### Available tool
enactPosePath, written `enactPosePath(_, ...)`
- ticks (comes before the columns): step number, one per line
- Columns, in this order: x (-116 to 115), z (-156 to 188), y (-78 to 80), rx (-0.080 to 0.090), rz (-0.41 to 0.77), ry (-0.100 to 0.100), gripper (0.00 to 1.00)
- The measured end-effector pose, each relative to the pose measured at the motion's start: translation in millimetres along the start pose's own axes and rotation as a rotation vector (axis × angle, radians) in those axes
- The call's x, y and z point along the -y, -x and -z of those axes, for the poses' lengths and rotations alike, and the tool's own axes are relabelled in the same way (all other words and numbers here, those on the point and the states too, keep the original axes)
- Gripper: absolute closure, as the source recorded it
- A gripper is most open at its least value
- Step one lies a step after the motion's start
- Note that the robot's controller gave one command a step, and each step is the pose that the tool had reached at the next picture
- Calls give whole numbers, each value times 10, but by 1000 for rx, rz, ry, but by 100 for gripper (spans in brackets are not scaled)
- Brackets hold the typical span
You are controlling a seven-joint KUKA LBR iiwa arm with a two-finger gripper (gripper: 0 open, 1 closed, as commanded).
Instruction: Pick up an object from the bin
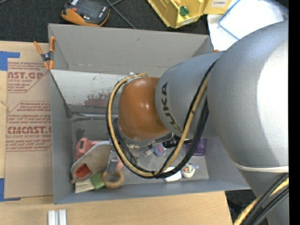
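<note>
Wooden ring (114,179), in the bin (131,46): my gripper (113,164) sits just above it in my view. Left of the ring, touching it, a green piece (98,182); up-left of it, a pink thing (83,146). Gripper open or closed: I cannot tell.

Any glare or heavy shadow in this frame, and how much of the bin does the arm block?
Camera view: a mild sheen on the orange wrist cover and a brighter one along the grey arm. The arm covers less than half of the bin floor and shades what lies under it. The pink thing, wooden ring and white round thing near the front wall are evenly lit.
</note>
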State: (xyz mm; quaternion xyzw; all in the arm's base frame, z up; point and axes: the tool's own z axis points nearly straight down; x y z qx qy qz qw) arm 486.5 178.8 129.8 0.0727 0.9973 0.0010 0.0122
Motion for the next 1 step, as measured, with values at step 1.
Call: enactPosePath(1, 65, 1036, -46, -12, 9, -2, 100)
